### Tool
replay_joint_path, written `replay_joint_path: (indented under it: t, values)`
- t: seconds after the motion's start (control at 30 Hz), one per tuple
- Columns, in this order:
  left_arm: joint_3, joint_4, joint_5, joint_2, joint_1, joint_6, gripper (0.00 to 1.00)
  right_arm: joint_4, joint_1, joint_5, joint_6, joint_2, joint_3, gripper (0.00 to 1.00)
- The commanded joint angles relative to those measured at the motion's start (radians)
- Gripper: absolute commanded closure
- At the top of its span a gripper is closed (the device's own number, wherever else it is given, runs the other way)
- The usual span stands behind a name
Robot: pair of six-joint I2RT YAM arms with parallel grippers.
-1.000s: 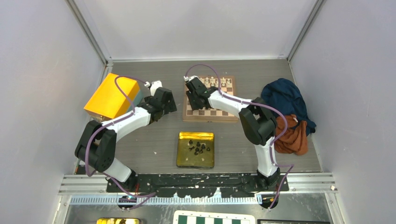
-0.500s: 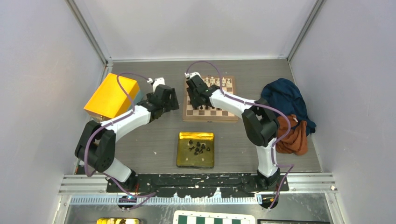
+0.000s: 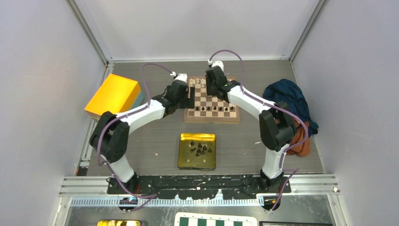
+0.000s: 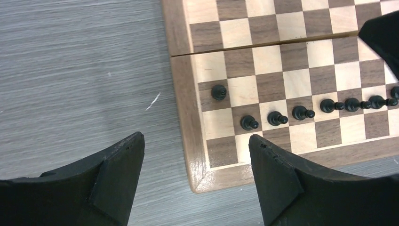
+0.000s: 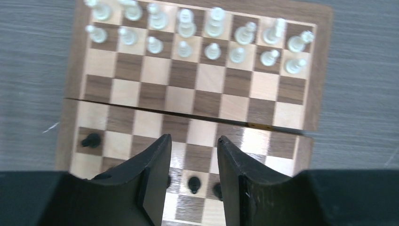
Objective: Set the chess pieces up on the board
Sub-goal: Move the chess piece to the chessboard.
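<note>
The wooden board lies at the table's middle back. Cream-white pieces fill its two far rows. Black pawns stand in a row near its front edge. One black pawn stands one square ahead of the row in the leftmost file, and also shows in the right wrist view. More black pieces lie in a gold tray. My left gripper is wide open and empty above the board's near-left corner. My right gripper hangs above the board, open and empty.
A yellow box stands at the back left. A blue cloth and an orange cloth lie right of the board. A green-and-white checkered board lies below the arm bases.
My left arm has swung right to the board's left edge. My right gripper has left the board's left side, moving right and toward the far edge, with nothing in it.
</note>
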Motion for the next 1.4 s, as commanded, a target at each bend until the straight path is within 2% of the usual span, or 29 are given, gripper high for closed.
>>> replay_joint_path:
  t: [0.0, 0.47, 0.83, 1.37]
  values:
    - [0.08, 0.014, 0.023, 0.056, -0.022, 0.062, 0.18, 0.086, -0.039, 0.034, 0.039, -0.079, -0.064, 0.53]
    - [0.161, 0.03, -0.031, 0.176, -0.038, 0.08, 0.23, 0.156, -0.085, -0.008, 0.051, -0.107, -0.156, 0.54]
    - [0.213, 0.047, -0.082, 0.24, -0.049, 0.081, 0.35, 0.17, -0.099, -0.028, 0.052, -0.12, -0.176, 0.55]
    - [0.234, 0.066, -0.141, 0.28, -0.051, 0.07, 0.41, 0.188, -0.112, -0.049, 0.05, -0.123, -0.196, 0.55]
